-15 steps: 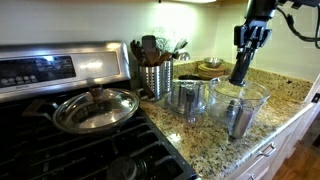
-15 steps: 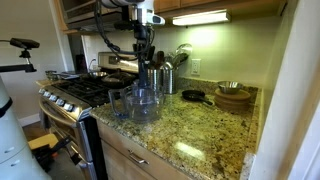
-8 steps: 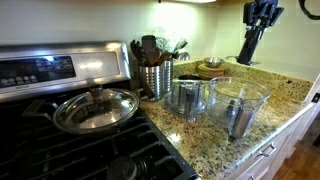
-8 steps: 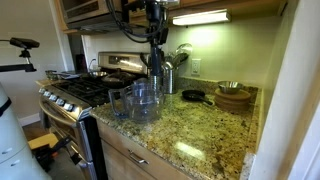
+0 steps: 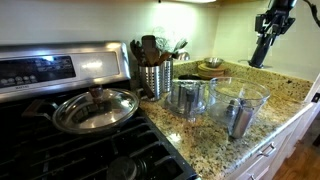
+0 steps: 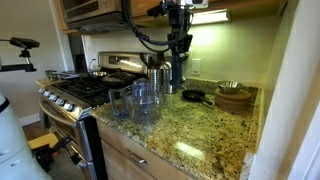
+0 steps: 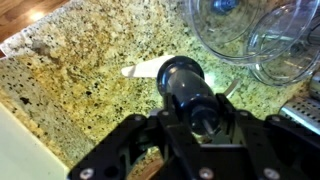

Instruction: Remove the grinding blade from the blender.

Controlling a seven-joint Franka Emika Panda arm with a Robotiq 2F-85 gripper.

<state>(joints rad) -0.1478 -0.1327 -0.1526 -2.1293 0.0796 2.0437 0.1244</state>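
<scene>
Wrist view only: looks straight down the grinding blade (image 7: 188, 88) — dark, round end toward the cam, bare granite counter (image 7: 70, 70) under it. The blender (image 7: 215, 35) and a smaller clear jug (image 7: 290, 50) sit at the top-right edge, both apart from the blade.
Exterior views only: part of the arm plus the rest of the kitchen. An exterior view shows the stove (image 5: 50, 145) w/ a lidded pan (image 5: 95, 108) and a steel utensil holder (image 5: 155, 76); an exterior view shows wooden bowls (image 6: 233, 96) and a small dark pan (image 6: 193, 96) at the back of the counter.
Blade position: in the air, above the counter, out of the blender and off to its side. Slanted in an exterior view (image 5: 260, 50), close to upright in an exterior view (image 6: 177, 72).
Blender: on the counter near the front edge, just beside the jug; grey centre post (image 5: 238, 118) inside.
Gripper: clamped on the blade's upper end (image 5: 268, 28) — fingers (image 7: 130, 140) pressed in from both sides in the wrist view.
Arm pose: comes in from the top of frame in both exterior views, wrist high, gripper pointing down w/ a slight tilt.
</scene>
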